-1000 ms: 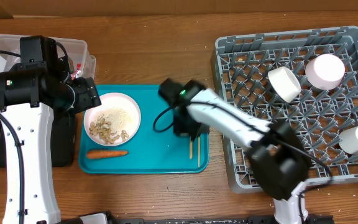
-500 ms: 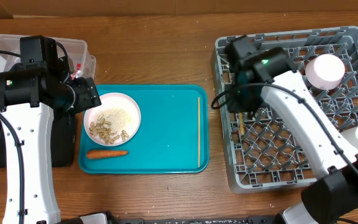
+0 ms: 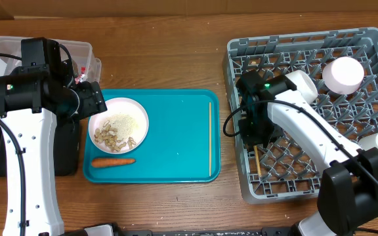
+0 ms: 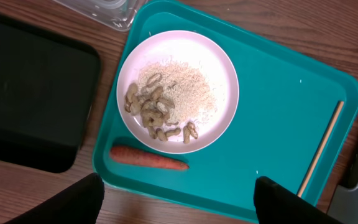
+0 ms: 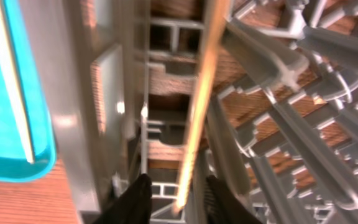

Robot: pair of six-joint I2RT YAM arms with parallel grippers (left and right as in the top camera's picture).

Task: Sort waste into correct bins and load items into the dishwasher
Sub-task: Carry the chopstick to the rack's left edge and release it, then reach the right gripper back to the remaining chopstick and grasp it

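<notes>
Loading step: 1 thin wooden chopstick (image 5: pixel 199 106) runs between the right gripper's (image 5: pixel 178 182) fingers, inside the grey pegged plastic dish rack (image 3: pixel 231 78). Those fingers stand slightly apart, wider than the stick, not pinching it. Next: lift clear, then fetch the 2nd chopstick (image 3: pixel 210 134) from the teal tray (image 3: pixel 176 118). The left gripper (image 4: pixel 179 180) hangs wide open, empty, near the white round plate (image 4: pixel 216 59).

Flat teal tray (image 3: pixel 176 131) with rounded corners and a low raised rim, lying square on brown wood-grain table (image 3: pixel 176 59), left of centre, a few tiny pale specks scattered on its floor.
</notes>
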